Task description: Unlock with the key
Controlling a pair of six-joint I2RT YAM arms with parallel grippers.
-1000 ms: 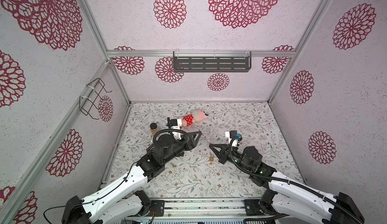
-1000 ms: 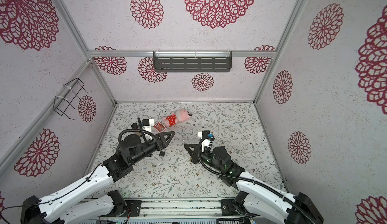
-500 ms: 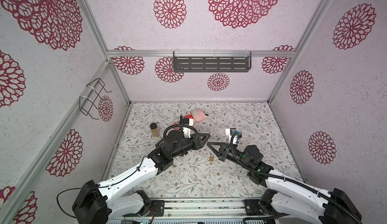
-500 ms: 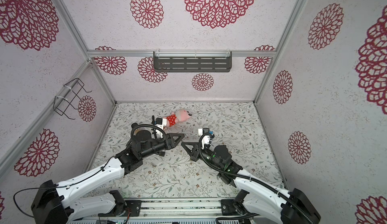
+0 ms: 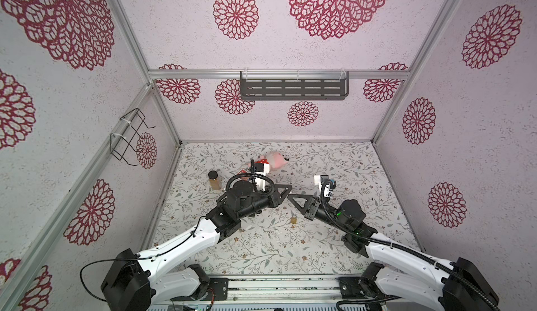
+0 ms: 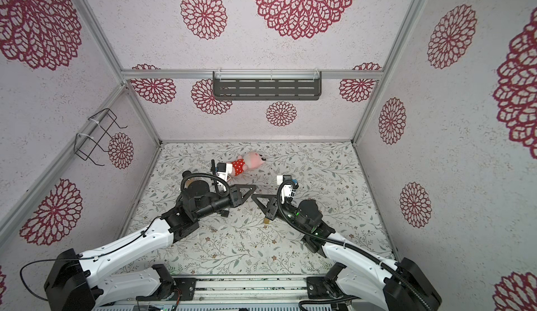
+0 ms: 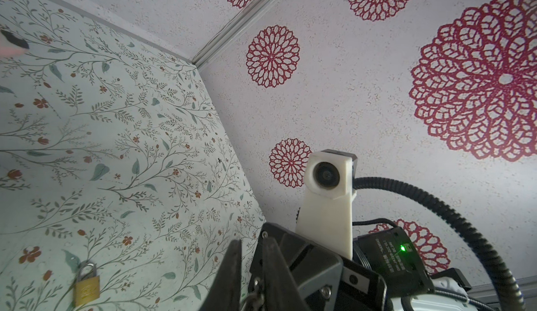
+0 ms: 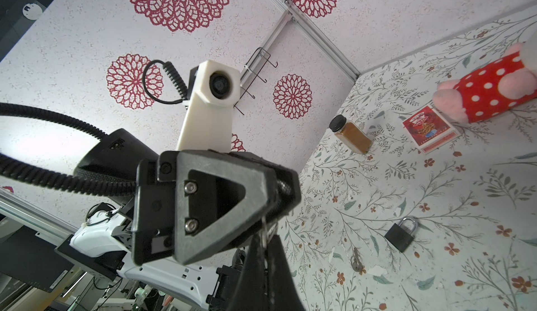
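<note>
Brass padlock (image 5: 293,219) on the table (image 5: 261,251), key (image 8: 263,228) held high in the air

High above the table, the right gripper (image 5: 292,199) is closed on the key. The left gripper (image 5: 286,190) has its jaws narrow around it; if they press it, I cannot tell.

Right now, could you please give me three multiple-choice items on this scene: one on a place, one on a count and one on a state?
1. Where is the brass padlock? A lying on the table; B held aloft; C hanging up.
2. How many padlocks are in view? A one; B two; C three.
3. The right tool is: A wide open; B shut on a key; C out of view.

Answers: 1 A, the left wrist view shows it flat on the table. 2 B, the brass one plus a black padlock. 3 B, in the right wrist view its fingers pinch the key with no gap.
</note>
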